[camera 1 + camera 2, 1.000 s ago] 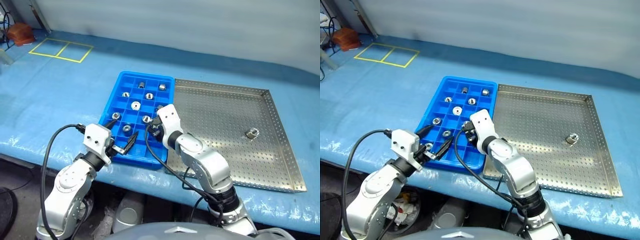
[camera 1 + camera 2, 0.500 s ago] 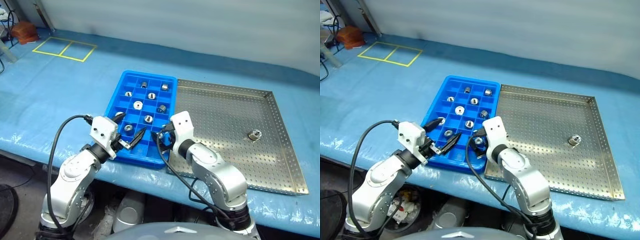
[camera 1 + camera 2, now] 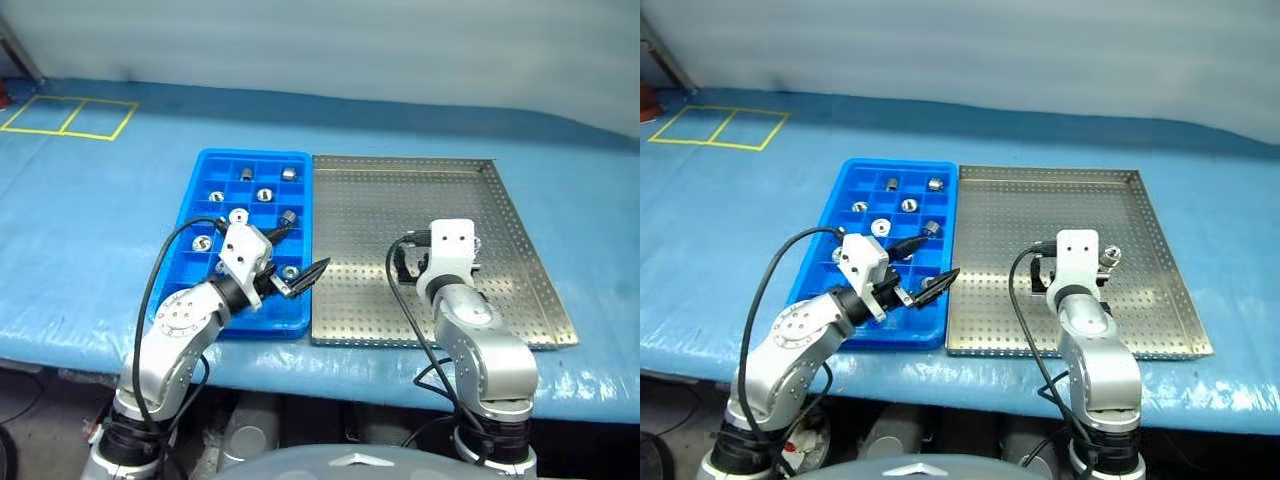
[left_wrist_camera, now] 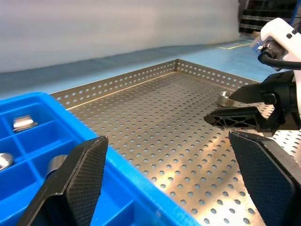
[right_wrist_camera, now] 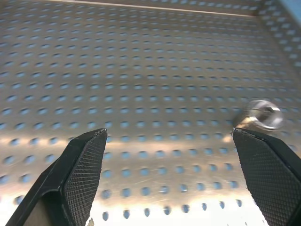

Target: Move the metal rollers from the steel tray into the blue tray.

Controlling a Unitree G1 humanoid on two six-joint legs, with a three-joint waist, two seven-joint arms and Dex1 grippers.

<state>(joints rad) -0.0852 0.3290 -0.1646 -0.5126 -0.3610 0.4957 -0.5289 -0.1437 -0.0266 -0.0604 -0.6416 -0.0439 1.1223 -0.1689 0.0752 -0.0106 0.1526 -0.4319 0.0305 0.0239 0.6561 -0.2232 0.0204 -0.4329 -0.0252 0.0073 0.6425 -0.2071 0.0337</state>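
My right gripper (image 5: 174,174) has its fingers spread wide with nothing between them, hanging over the steel tray (image 3: 1040,200). One last roller (image 3: 1108,257) lies on the perforated sheet just beyond the right-hand fingertip, in the right half of the tray about midway between its near and far rims, not touched.

My left gripper (image 3: 295,262) is also spread and empty. It points toward the right, over the near right corner of the blue tray (image 3: 205,165), with one black fingertip reaching across the seam where the two trays meet. In the left wrist view I see its two textured pads (image 4: 87,176) with the blue rim and the steel sheet between them, and the right gripper beyond.

The blue tray sits just left of the steel tray, rims side by side. Several rollers (image 3: 908,205) sit in its compartments, mostly in the far rows, one per cell as far as I can tell. Both trays rest on a blue table cover (image 3: 740,200).
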